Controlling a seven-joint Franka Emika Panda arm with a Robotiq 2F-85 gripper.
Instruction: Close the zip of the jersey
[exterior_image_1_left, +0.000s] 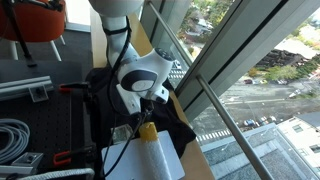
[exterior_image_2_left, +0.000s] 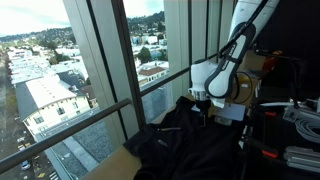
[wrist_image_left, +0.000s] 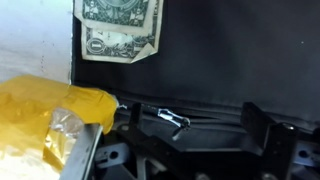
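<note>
1. Holds the gripper (exterior_image_2_left: 205, 108) low over the jersey (exterior_image_2_left: 175, 145), jaws spread apart and clamped on nothing.
2. Frames the zip (wrist_image_left: 176, 120) between the spread fingers in the wrist view, with its small metal puller lying on the black fabric just ahead of the tool.
3. Faces a banknote (wrist_image_left: 118, 28) lying flat on the jersey, farther out beyond the fingertips.
4. Keeps a yellow piece (wrist_image_left: 45, 110) close beside one finger, with a white sheet (wrist_image_left: 35, 40) beyond it.

Items counted: one black jersey (exterior_image_2_left: 185, 140), carrying one zip (wrist_image_left: 210, 116) with one metal puller (wrist_image_left: 178, 120). One banknote (wrist_image_left: 118, 28), one yellow piece (wrist_image_left: 45, 115), one white sheet (exterior_image_1_left: 150, 160) and one coil of white cable (exterior_image_1_left: 12, 135) are on record. One robot arm (exterior_image_2_left: 240, 45) is present, fitted with one claw (exterior_image_2_left: 203, 105).
</note>
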